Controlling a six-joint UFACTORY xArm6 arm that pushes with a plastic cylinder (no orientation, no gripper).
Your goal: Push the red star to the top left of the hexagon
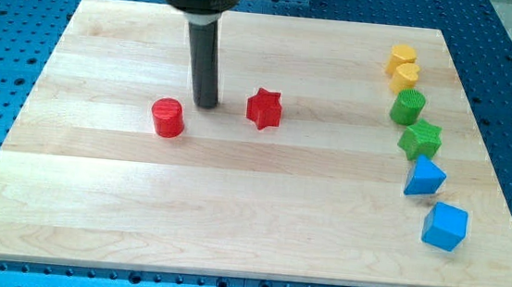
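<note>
The red star (264, 108) lies on the wooden board (230, 225), a little above the middle. My tip (205, 105) rests on the board just left of the star, with a small gap between them. A red cylinder (167, 117) stands to the tip's left and slightly lower. The yellow hexagon-like block (401, 57) sits at the view's upper right, far to the right of the star.
Below the hexagon a column runs down the right side: a yellow heart (405, 77), a green cylinder (408, 106), a green star (420, 138), a blue triangular block (424, 177) and a blue cube (444, 225). A blue perforated table surrounds the board.
</note>
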